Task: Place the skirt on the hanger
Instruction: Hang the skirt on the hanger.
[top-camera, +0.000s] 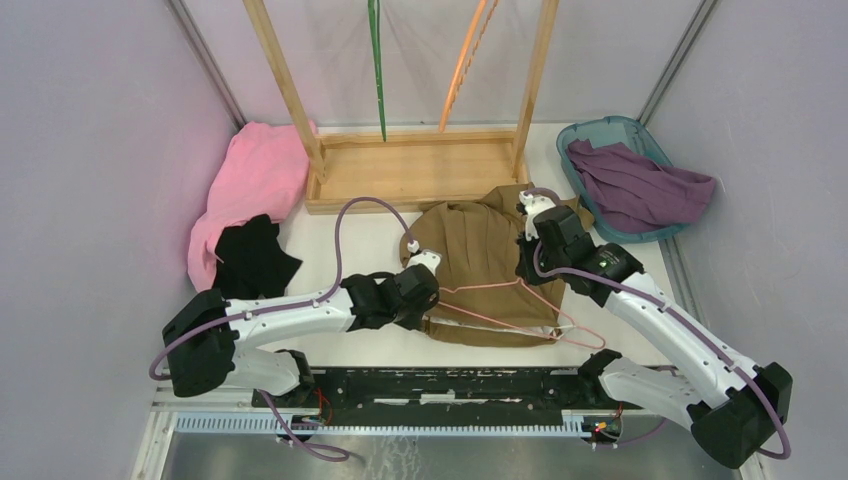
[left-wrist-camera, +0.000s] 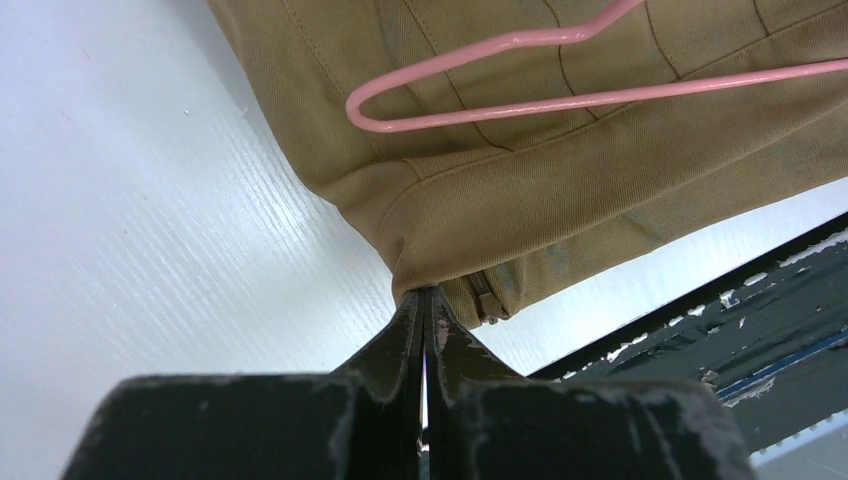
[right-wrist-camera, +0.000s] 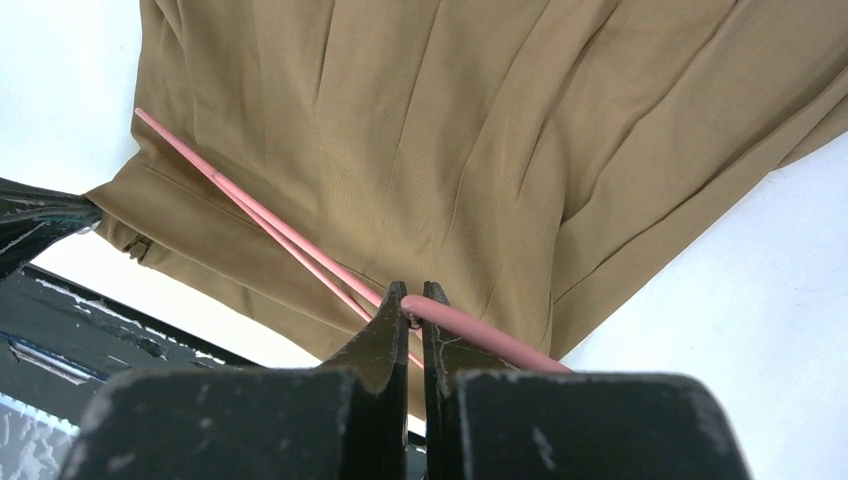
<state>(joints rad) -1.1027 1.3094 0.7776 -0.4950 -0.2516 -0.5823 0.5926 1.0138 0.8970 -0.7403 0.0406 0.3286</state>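
The left gripper (left-wrist-camera: 427, 300) pinched the tan pleated fabric skirt (left-wrist-camera: 560, 200) by its 8 o'clock waistband corner, likely to anchor it. At 2 o'clock, the right gripper (right-wrist-camera: 410, 300) clenched the thin pink wire hanger (right-wrist-camera: 480, 335), likely to steer it.

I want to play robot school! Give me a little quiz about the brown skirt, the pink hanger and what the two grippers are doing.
1. True or false: the pink hanger lies on top of the brown skirt.
2. Pick one. The left gripper is: A) wide open above the skirt, B) shut on a corner of the skirt's waistband, C) holding the hanger.
3. Fill in the gap: the right gripper is shut on the ____.

Key: 1 false; 2 B; 3 hanger.
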